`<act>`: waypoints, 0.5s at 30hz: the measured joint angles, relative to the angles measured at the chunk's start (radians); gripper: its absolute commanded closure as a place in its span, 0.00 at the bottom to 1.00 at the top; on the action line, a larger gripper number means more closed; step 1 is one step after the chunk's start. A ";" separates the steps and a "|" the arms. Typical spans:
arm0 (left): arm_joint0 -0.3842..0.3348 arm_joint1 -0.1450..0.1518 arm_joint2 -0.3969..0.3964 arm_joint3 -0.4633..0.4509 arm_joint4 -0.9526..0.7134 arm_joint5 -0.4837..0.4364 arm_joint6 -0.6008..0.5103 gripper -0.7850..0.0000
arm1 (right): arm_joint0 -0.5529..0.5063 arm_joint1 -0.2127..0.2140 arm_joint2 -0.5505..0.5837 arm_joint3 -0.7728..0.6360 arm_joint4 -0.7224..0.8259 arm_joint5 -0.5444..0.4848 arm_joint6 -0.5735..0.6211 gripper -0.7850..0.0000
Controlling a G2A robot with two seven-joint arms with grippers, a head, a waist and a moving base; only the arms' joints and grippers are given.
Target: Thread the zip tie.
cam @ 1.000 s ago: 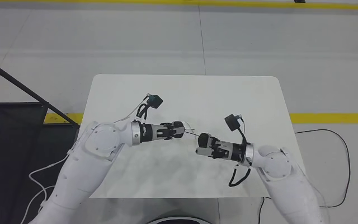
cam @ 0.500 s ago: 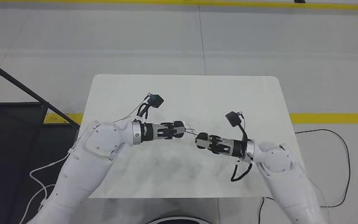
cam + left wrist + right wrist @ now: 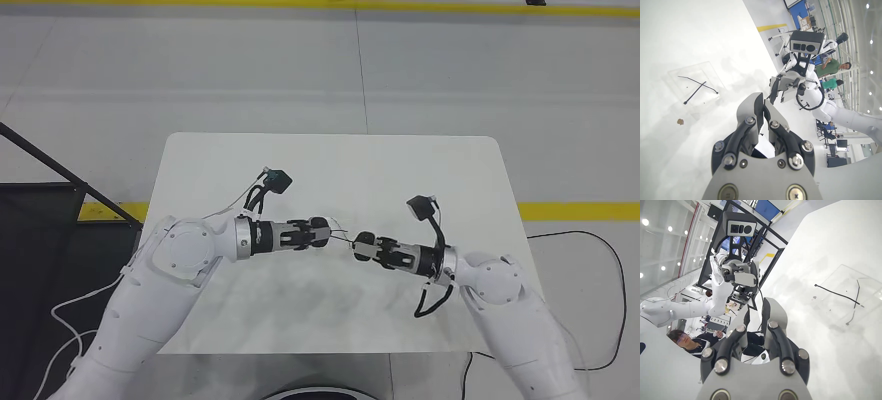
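Observation:
Over the middle of the white table my two grippers face each other, tips almost touching. The left gripper is shut on a thin black zip tie, which runs from its tips across to the right gripper. The right gripper's fingers stand a little apart, and the tie's free end passes along the inside of one finger. I cannot tell whether the tie touches the pads.
A clear plastic tray lies flat on the table below the grippers, with two spare black zip ties crossed on it. A small brown scrap lies beside it. A black frame stands off the table's left side.
The right gripper has moved slightly farther from the table's front. The left arm has stayed still.

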 measured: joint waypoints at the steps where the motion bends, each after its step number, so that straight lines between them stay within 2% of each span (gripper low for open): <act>1: 0.000 0.000 0.000 0.000 0.000 -0.001 0.000 1.00 | 0.001 0.000 0.000 0.002 0.001 0.000 0.000 0.81; 8: -0.003 0.003 0.005 -0.002 0.002 -0.001 0.001 1.00 | 0.006 0.002 -0.004 0.008 0.007 0.001 0.000 0.94; 11: -0.004 0.004 0.008 -0.002 0.003 0.000 0.002 1.00 | 0.007 0.003 -0.006 0.009 0.009 0.002 0.000 0.96; 12: -0.004 0.004 0.008 -0.001 0.002 0.000 0.003 1.00 | 0.007 0.003 -0.007 0.009 0.009 0.002 0.001 1.00; 15: -0.005 0.005 0.010 -0.001 -0.002 0.000 0.005 1.00 | 0.009 0.004 -0.008 0.011 0.009 0.003 0.003 1.00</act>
